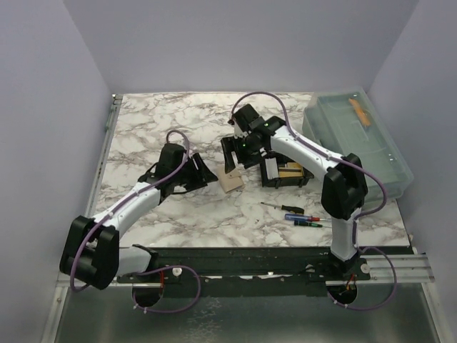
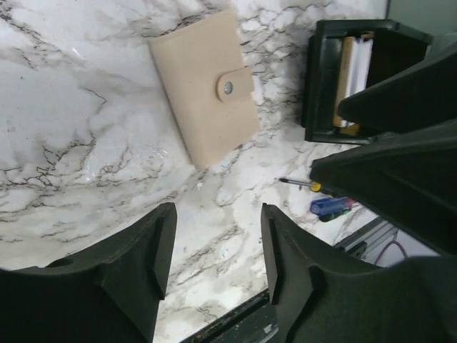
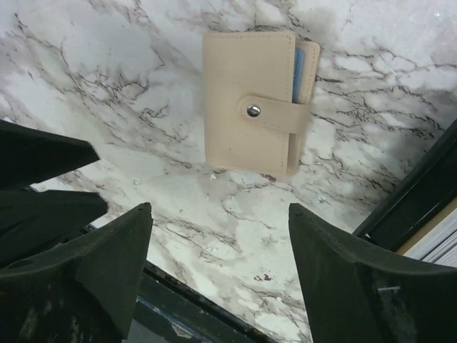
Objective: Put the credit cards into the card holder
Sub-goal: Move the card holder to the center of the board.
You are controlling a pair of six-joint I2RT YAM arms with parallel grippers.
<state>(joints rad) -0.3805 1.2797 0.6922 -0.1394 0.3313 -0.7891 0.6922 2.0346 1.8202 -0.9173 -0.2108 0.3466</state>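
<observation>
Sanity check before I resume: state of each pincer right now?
Left pincer: open, holding nothing.
Right pincer: open, holding nothing.

Top view: even, diffuse light from above, no hard glare. The arms throw soft shadows on the table, and the metal sheet below its near edge is dimmer. Wrist views: wallet and marble are sharp. There's a mild sheen on the marble in the left view and grey shadow right of the wallet in the right view. Left gripper fingers and right gripper fingers read near-black, slightly soft, with little detail.
</observation>
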